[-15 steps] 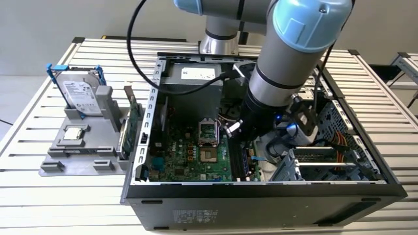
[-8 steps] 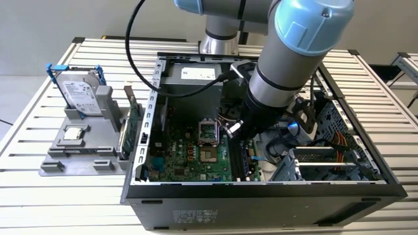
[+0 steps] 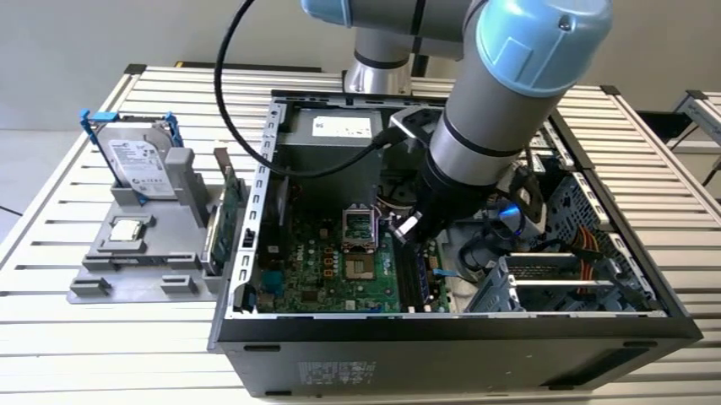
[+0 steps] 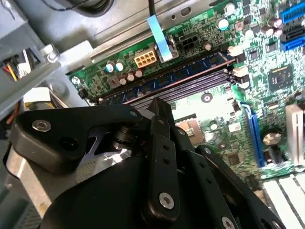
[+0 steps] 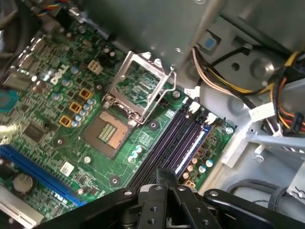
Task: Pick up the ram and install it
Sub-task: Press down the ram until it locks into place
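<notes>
The ram [image 4: 190,70] looks like a thin strip with bluish chips standing on edge in the outermost of the memory slots [image 5: 162,143], the one nearest the board's edge. It appears edge-on in the first wrist view [image 5: 193,148] and as a dark strip in the exterior view [image 3: 420,274]. My gripper [image 3: 403,234] is down inside the open computer case, just above one end of the slots. In both wrist views its black fingers [image 5: 159,179] lie pressed together, with nothing seen between them. The tip [image 4: 159,104] hovers over the inner slots, right beside the ram.
The open CPU socket [image 5: 112,131] lies next to the slots. Cable bundles [image 3: 507,228] and a drive cage [image 3: 563,283] crowd the case on the exterior view's right. Outside the case, a grey fixture [image 3: 147,261] holds a hard drive in a blue frame [image 3: 138,160] and a green card with a bracket [image 3: 231,215].
</notes>
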